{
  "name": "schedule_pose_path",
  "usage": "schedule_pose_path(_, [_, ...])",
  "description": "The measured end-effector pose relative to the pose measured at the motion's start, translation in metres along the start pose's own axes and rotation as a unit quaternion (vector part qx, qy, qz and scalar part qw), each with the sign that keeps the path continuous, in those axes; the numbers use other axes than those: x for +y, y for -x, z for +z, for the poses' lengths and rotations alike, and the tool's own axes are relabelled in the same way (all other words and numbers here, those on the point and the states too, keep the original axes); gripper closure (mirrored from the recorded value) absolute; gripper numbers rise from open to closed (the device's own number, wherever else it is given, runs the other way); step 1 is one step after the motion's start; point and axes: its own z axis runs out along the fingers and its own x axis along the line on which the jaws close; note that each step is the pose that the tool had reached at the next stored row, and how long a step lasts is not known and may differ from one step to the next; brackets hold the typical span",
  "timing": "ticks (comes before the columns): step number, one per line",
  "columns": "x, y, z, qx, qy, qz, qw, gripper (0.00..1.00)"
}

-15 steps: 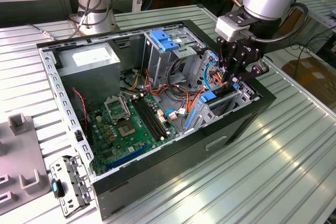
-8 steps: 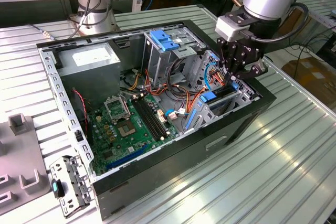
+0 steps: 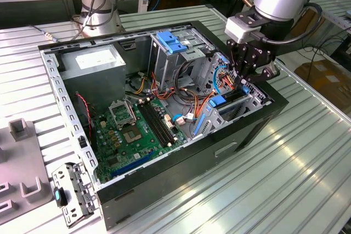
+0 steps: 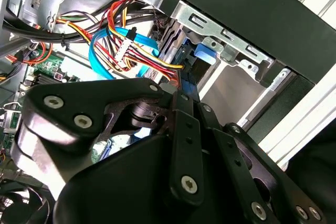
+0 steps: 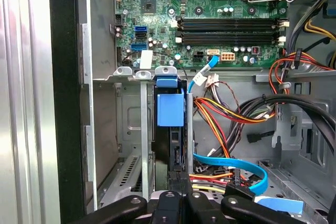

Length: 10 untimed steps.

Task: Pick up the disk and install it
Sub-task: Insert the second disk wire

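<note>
The disk (image 3: pixel 226 101) stands on edge in the drive cage (image 3: pixel 249 100) at the exterior view's right end of the open computer case (image 3: pixel 219 149). Its blue side rail (image 5: pixel 170 109) faces the first wrist view, with the dark body (image 5: pixel 171 148) below it between grey metal cage walls. My gripper (image 3: pixel 245 83) reaches down into the cage from above. In the first wrist view its black fingers (image 5: pixel 169 203) meet closely at the disk's edge, so my gripper (image 5: pixel 181 195) looks shut beside it. In the second wrist view my gripper (image 4: pixel 184 100) points at the blue rail (image 4: pixel 203 55).
Bundled red, yellow and orange wires (image 5: pixel 226 116) and a blue flat cable (image 5: pixel 231 163) hang right beside the cage. The motherboard (image 3: pixel 131 130), a power supply (image 3: pixel 96 58) and a blue bracket (image 3: pixel 173 42) fill the case. A loose metal panel (image 3: pixel 71 193) and a grey fixture (image 3: pixel 19 157) lie outside.
</note>
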Motion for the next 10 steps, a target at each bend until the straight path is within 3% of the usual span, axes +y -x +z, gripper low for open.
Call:
schedule_pose_path(5, [0.0037, 0.0000, -0.0003, 0.0001, 0.0000, 0.000, 1.00000, 0.89])
schedule_pose_path(10, [0.0175, -0.0003, -0.0010, 0.0000, 0.0000, 0.000, 1.00000, 0.89])
